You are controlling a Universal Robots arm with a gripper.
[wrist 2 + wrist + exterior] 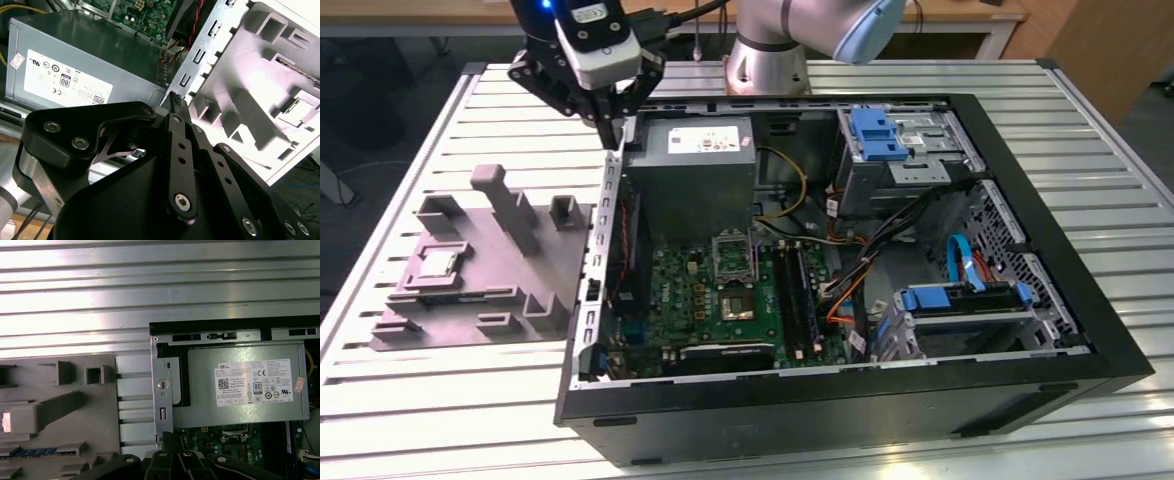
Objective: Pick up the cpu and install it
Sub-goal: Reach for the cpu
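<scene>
The cpu (438,262) is a small silvery square chip. It lies flat in a recess of the grey fixture (480,300), at the exterior view's left, beside the open computer case (854,400). My gripper (611,132) hangs above the case's upper left corner, near the grey power supply (700,170). It is well apart from the cpu, and its black fingers (174,102) are shut together with nothing between them. On the green motherboard, the metal-framed socket (734,255) stands with its frame raised.
The case's metal side wall (162,390) stands between the fixture (75,430) and the power supply (245,385). Tall ridges (507,205) rise from the fixture. Cables and blue drive bays (961,300) crowd the case's right side. All of it rests on a slatted metal table (440,110).
</scene>
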